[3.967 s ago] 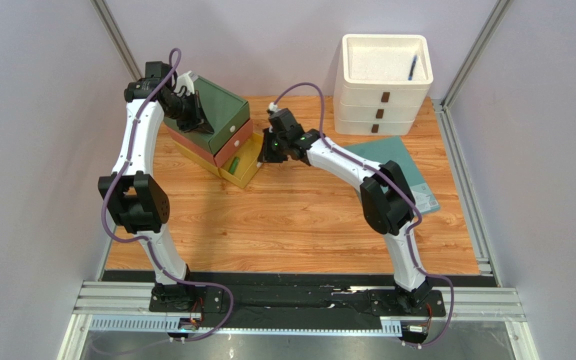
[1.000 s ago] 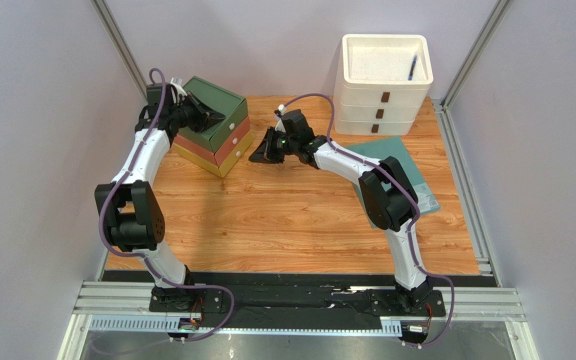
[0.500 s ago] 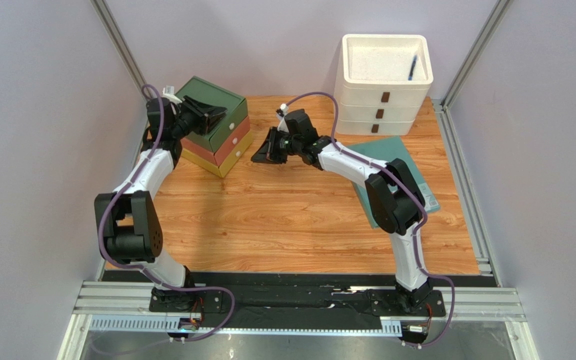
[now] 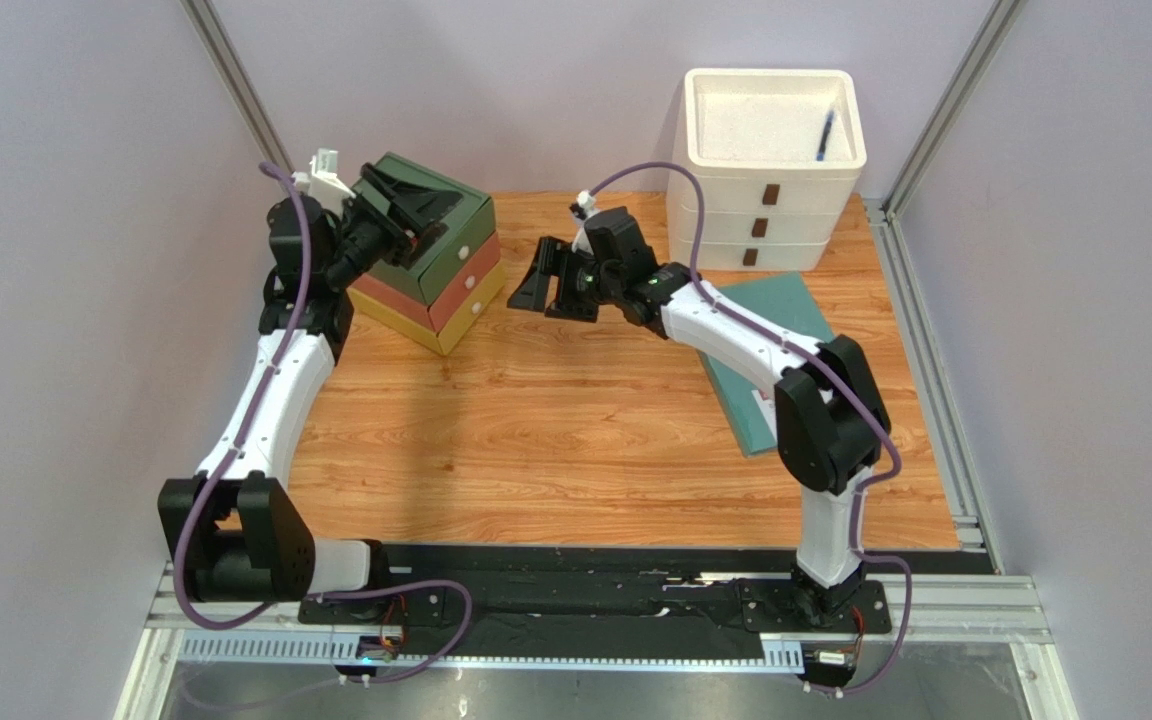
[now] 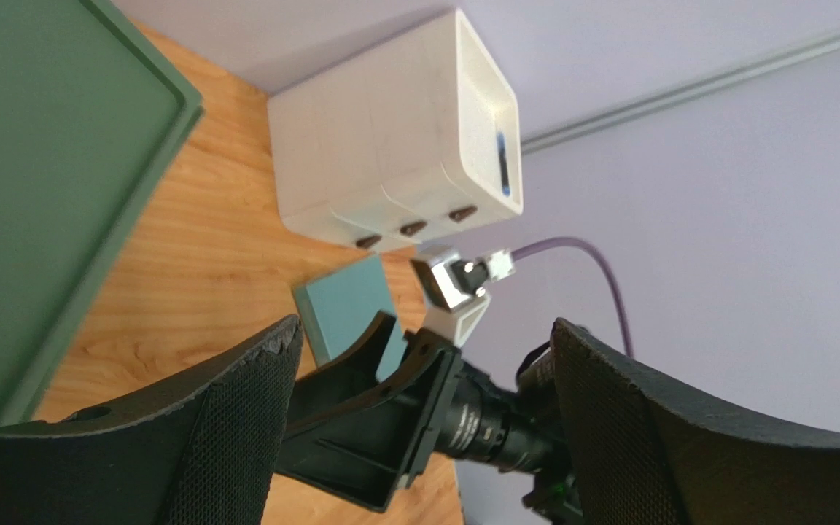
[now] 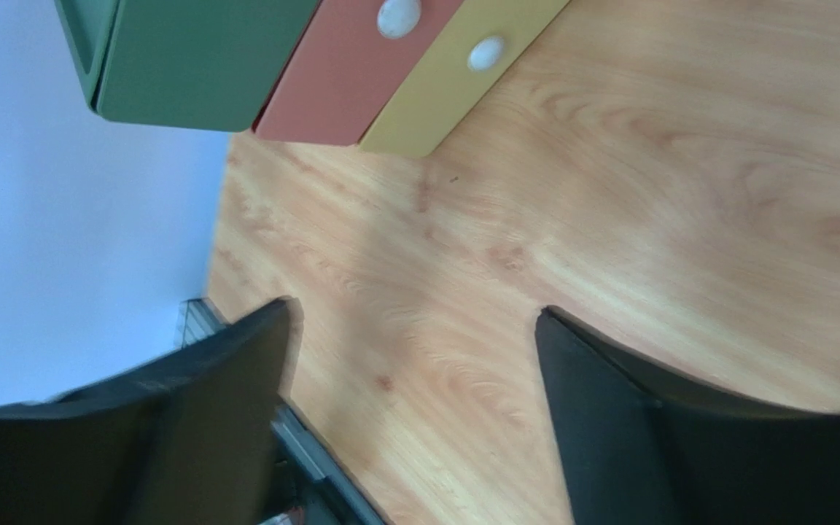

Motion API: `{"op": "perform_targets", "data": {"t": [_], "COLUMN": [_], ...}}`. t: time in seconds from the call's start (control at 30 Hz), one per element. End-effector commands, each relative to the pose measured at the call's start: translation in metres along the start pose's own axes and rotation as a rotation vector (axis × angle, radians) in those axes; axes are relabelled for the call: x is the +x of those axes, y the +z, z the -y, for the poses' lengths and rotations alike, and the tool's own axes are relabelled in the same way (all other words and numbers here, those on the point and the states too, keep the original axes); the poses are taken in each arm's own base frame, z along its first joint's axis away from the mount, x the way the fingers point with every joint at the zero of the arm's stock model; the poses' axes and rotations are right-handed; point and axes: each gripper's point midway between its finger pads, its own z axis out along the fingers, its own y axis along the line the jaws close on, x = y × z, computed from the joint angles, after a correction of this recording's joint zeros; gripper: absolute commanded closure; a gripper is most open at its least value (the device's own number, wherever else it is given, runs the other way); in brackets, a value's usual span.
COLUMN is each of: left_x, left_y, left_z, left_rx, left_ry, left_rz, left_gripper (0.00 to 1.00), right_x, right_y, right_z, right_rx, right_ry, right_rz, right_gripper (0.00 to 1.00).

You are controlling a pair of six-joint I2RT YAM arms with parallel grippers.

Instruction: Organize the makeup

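No makeup showing (likely done, stowed in far-left drawers [image 4: 455,285]); left gripper [image 4: 414,210] and right gripper [image 4: 542,282] spread, empty.

Lab: plain-walled, aluminium-framed robot booth [image 4: 953,98]

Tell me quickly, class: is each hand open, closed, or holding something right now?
Left hand: open, holding nothing.
Right hand: open, holding nothing.

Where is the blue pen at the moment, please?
In the top external view, the blue pen lies in the open top tray of the white drawer unit at the far right corner of the table, behind the teal book.
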Motion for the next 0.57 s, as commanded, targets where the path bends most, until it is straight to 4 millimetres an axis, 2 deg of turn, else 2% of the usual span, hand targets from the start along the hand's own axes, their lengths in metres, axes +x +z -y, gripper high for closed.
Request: {"op": "perform_targets", "data": {"t": [0.0, 0.03, 0.07, 0.13, 0.17, 0.27, 0.3, 0.33, 0.4, 0.53], "left_x": [0.028, 0.038, 0.043, 0.054, 0.058, 0.071, 0.076, 0.080, 0.089, 0.104], "left_y": [-0.018, -0.018, -0.020, -0.026, -0.028, -0.035, -0.037, -0.038, -0.037, -0.035], "left_z": [0.027, 0.031, 0.033, 0.033, 0.034, 0.037, 0.035, 0.035, 0.033, 0.036], "left_rx": [-0.039, -0.039, -0.049, -0.098, -0.103, -0.107, -0.113, -0.113, -0.107, -0.072], "left_ry": [0.232, 0.264, 0.293, 0.359, 0.384, 0.457, 0.468, 0.473, 0.476, 0.486], "left_rz": [-0.128, -0.169, -0.193, -0.243, -0.250, -0.268, -0.278, -0.290, -0.315, -0.366], "left_gripper": [0.01, 0.00, 0.01, 0.01, 0.01, 0.00, 0.01, 0.00, 0.00, 0.00], "right_x": [-0.035, -0.036, -0.045, -0.047, -0.052, -0.052, -0.053, -0.051, -0.047, -0.033], "right_y": [-0.061, -0.069, -0.088, -0.108, -0.127, -0.155, -0.171, -0.176, -0.192, -0.207], "right_z": [-0.007, -0.004, -0.007, 0.008, 0.002, 0.014, 0.012, 0.021, 0.023, 0.034], "right_rx": [0.124, 0.152, 0.182, 0.272, 0.277, 0.361, 0.370, 0.405, 0.420, 0.453], "right_ry": [-0.146, -0.157, -0.172, -0.208, -0.226, -0.281, -0.289, -0.303, -0.308, -0.294], "right_rz": [0.153, 0.165, 0.217, 0.252, 0.288, 0.323, 0.341, 0.345, 0.359, 0.353], "right_gripper": [0.01, 0.00, 0.00, 0.00, 0.00, 0.00, 0.00, 0.00, 0.00, 0.00]}}
